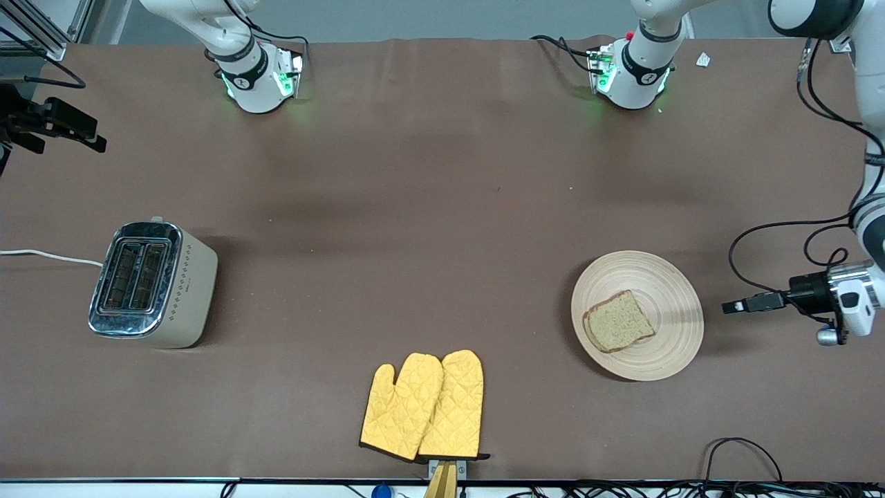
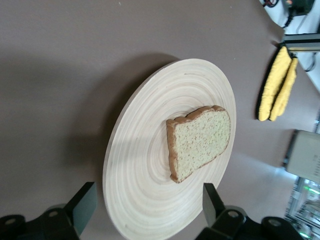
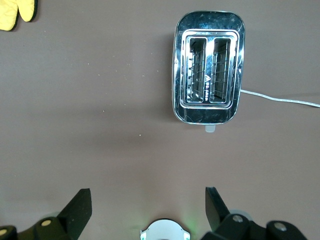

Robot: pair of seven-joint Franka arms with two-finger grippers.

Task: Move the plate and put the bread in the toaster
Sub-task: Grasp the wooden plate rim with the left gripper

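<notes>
I see the bread (image 1: 619,321) on the plate (image 1: 667,277), lower right of frame; my left claw (image 2: 147,207) hangs released at its edge. Right claw (image 3: 147,207), released, hovers above the desk (image 1: 415,207) near the toaster (image 1: 152,285), mid-left.

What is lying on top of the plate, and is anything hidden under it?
One slice of bread lies flat on the plate, partly off its center. The rest of the plate is bare. What is under the bread or between the plate and the table cannot be seen.
</notes>
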